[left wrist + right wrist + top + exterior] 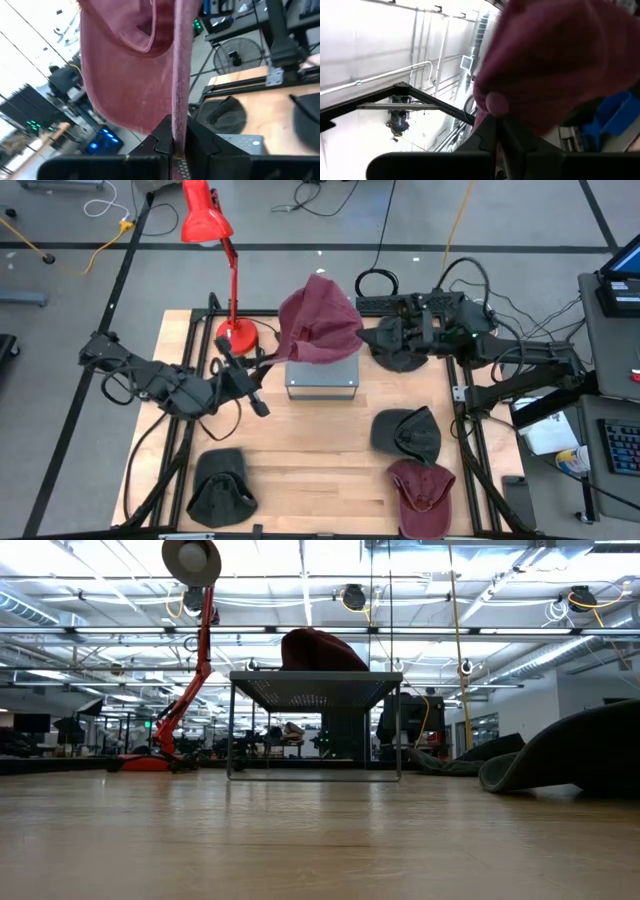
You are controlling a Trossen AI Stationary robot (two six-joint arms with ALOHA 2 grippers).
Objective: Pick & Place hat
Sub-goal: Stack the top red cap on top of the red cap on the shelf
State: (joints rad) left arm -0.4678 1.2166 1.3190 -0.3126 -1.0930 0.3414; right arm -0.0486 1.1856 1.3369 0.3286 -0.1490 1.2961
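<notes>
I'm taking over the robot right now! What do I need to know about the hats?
Left gripper: jaws shut on the raised maroon hat's cloth.
Right gripper: jaws shut against the same hat; whether it grips is unclear.
Hat: held over the grey stand mid-table.
Done: hat picked up and carried to the stand.
Left: let go with the left gripper and take the hat with the right. Four more hats lie on the table.
</notes>
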